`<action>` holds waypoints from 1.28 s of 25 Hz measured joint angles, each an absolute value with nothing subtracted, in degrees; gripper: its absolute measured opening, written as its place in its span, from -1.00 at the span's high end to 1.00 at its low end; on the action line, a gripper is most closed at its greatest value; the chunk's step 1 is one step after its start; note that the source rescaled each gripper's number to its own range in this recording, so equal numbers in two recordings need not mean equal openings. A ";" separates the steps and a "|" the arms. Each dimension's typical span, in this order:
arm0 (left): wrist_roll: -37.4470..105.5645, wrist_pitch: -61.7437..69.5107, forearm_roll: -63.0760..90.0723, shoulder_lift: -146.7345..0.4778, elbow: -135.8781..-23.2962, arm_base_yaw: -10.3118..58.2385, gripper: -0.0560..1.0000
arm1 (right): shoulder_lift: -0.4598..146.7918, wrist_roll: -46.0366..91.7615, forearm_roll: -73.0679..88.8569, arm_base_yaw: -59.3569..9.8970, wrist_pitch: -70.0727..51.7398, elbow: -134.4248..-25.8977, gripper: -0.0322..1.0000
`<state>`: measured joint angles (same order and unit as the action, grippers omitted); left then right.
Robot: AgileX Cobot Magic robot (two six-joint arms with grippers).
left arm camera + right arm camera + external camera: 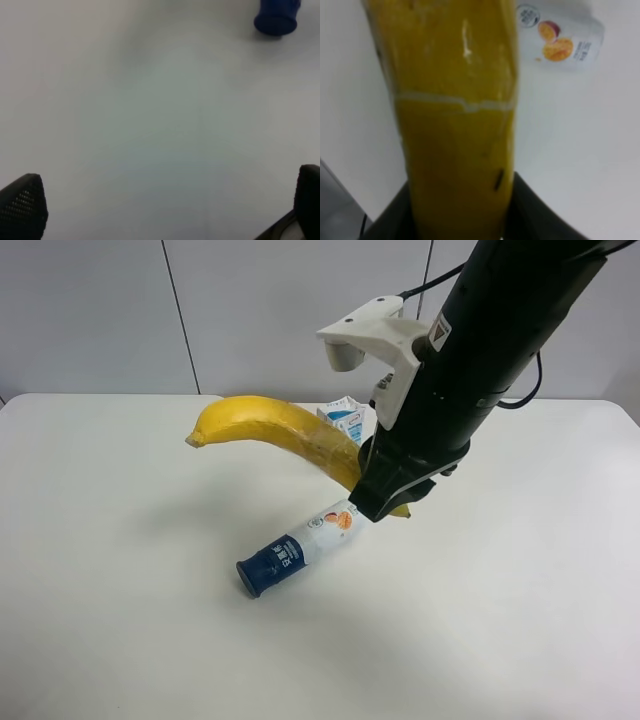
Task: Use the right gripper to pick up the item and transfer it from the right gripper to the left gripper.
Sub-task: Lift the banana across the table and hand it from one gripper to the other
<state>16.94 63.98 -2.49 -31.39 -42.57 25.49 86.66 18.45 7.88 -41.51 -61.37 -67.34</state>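
The right gripper [385,495], on the black arm with a white bracket, is shut on the yellow banana [270,430] near its lower end. It holds the banana in the air above the table, with the free tip pointing to the exterior high view's left. The right wrist view shows the banana [455,125] close up between the black jaws. The left gripper [165,210] shows only in the left wrist view. It is open and empty above bare table, its fingertips [22,205] far apart. The left arm is out of the exterior high view.
A white bottle [300,550] with a dark blue cap lies on the white table [120,590] just below the banana; its cap [277,17] also shows in the left wrist view. A small blue-and-white carton [345,418] stands behind the banana.
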 joint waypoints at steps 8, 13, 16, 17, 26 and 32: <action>13.10 64.14 -6.62 -46.34 -47.46 39.68 -1.00 | 86.66 18.65 8.36 -41.51 -61.60 -67.34 0.90; 11.51 62.18 -6.87 -56.33 -51.58 44.14 -1.00 | 86.66 18.65 8.72 -41.51 -61.60 -67.34 0.90; 11.38 59.34 -6.97 -61.31 -54.62 44.24 -1.00 | 86.66 18.65 8.78 -41.51 -61.60 -67.34 0.90; 11.38 58.70 -7.03 -62.88 -55.52 44.24 -1.00 | 86.66 18.65 8.78 -41.51 -61.60 -67.34 0.90; 13.19 55.50 -8.09 -70.39 -59.63 46.33 -1.00 | 87.00 18.67 9.57 -41.51 -61.54 -67.34 0.90; 13.74 54.64 -9.46 -73.99 -62.69 50.01 -1.00 | 89.87 20.01 12.31 -41.51 -60.95 -67.34 0.90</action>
